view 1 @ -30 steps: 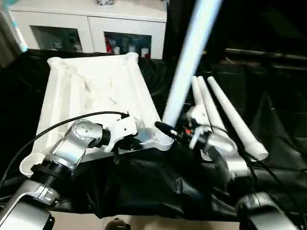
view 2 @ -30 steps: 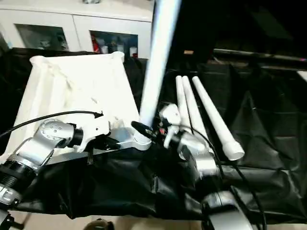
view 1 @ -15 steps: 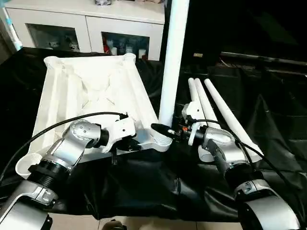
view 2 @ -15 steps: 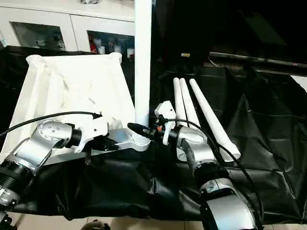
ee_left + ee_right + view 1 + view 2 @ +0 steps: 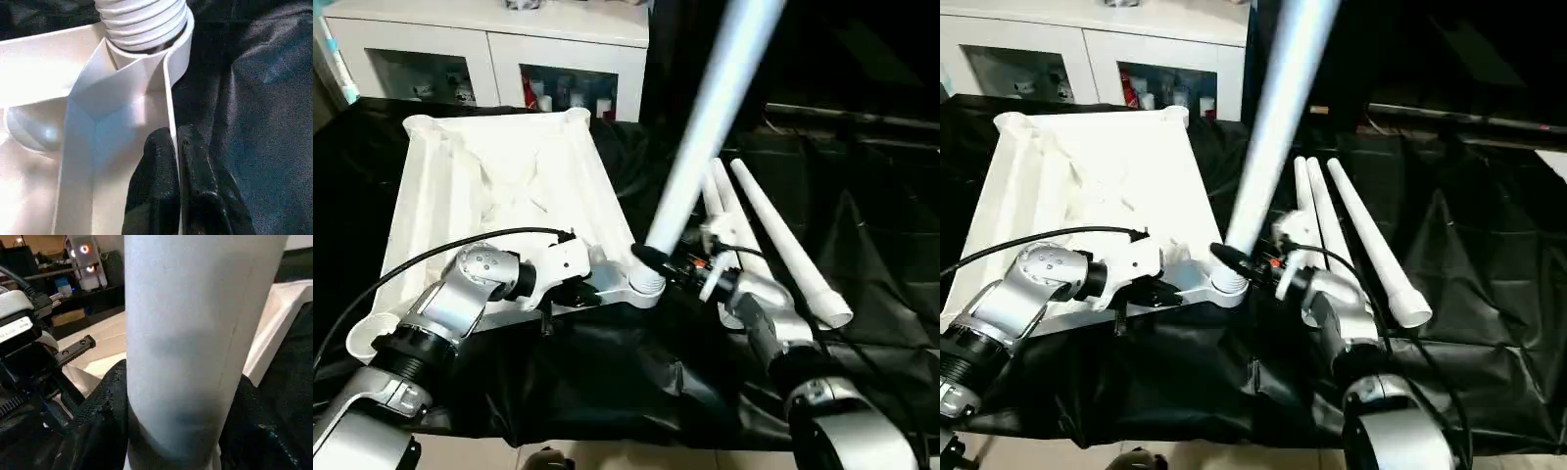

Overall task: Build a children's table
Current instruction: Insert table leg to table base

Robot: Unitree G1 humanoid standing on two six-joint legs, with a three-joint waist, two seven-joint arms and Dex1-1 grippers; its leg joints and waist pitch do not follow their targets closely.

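Left hand (image 5: 175, 181) pinched, right hand (image 5: 658, 262) clamped.

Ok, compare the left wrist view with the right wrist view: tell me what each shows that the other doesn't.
Left wrist: the left end effector pinching the table top's thin rim, and the leg's ribbed end in the corner socket.
Right wrist: the right end effector's fingers around the smooth leg shaft, with the left wrist's hardware behind.
Both: that leg, the white top, black cloth.

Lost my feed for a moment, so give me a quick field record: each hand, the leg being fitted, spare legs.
left hand: shut on the tabletop's edge wall near the corner socket
right hand: gripping the leg low down
leg being fitted: threaded end at the socket, tilted, not upright
spare legs: three, lying on the black cloth right of the tabletop
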